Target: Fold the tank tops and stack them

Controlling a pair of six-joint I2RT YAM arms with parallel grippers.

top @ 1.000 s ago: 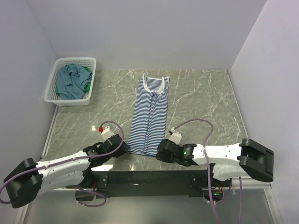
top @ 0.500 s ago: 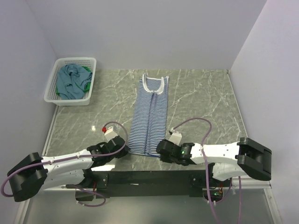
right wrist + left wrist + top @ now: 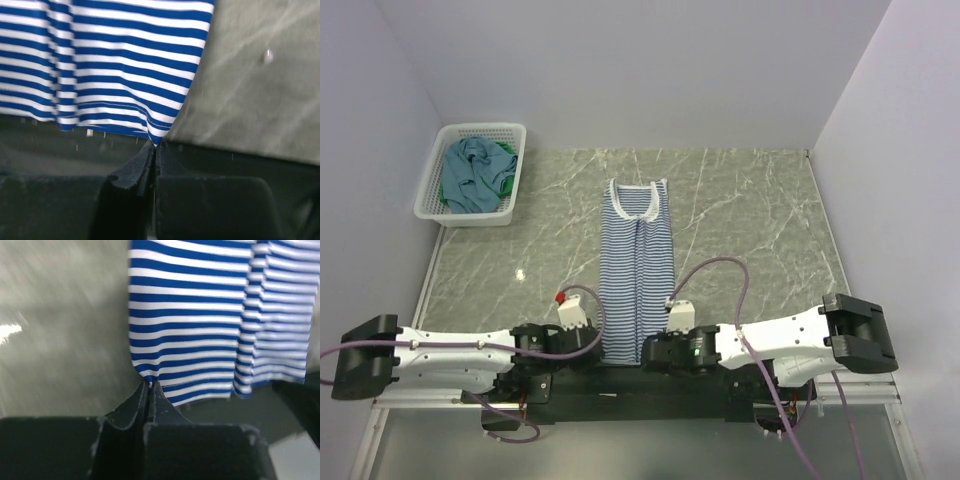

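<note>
The navy-and-white striped tank top (image 3: 633, 265) lies folded lengthwise in a narrow strip down the middle of the table, neckline away from me. My left gripper (image 3: 597, 345) is shut on its near left hem corner (image 3: 146, 381). My right gripper (image 3: 647, 352) is shut on the near right hem corner (image 3: 156, 139). Both corners sit pinched between dark fingertips at the table's near edge. The teal-blue tank top (image 3: 472, 172) lies crumpled in the white basket, with the green tank top (image 3: 505, 184) peeking out beneath it.
The white lattice basket (image 3: 438, 141) stands at the far left corner of the grey marble table (image 3: 750, 220). A black base rail (image 3: 640, 383) runs along the near edge under both grippers. Walls close in at the back and both sides.
Both grippers have closed on the striped top's hem corners and pulled toward me. The garment slid nearer, its neckline moving down the table.
</note>
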